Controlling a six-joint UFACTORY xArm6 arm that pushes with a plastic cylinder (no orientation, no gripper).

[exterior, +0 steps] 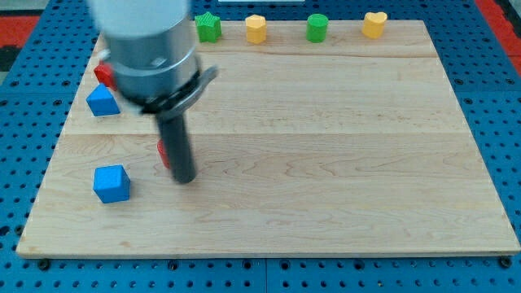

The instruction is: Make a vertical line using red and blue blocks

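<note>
- Nearest, at the left, a blue cube-shaped block (111, 183) sits flat on the pale wooden bench (326, 163), well apart from the bench's near edge.
- Just right of it, my tip (185, 179) rests on the bench surface at the lower end of a straight dark rod. The rod stands nearly upright and rises into a wide grey cylindrical arm body with a dark collar, which fills the far-left part of the view.
- A small red block (163, 152) shows from behind the left side of the rod, just above my tip; most of it is hidden by the rod, so its shape cannot be made out.
- The rod is the gripper on this arm, and nothing is clasped; the rod is only in front of the red block.
- Farther back on the left, a second blue block (101, 101), with a peaked, roughly pentagonal outline, lies near the bench's left edge.
- Just beyond it, a second red block (103, 74) shows partly from behind the arm body; its shape is unclear.
- Along the far edge, from left to right: a green star-shaped block (208, 28), a yellow block (256, 28) of rounded hexagonal look, a green cylinder-like block (317, 28), and a yellow heart-shaped block (374, 24), each well apart from the next.
- The bench rests on a blue perforated board (505, 98).
- No readable writing, brand or label shows anywhere.
</note>
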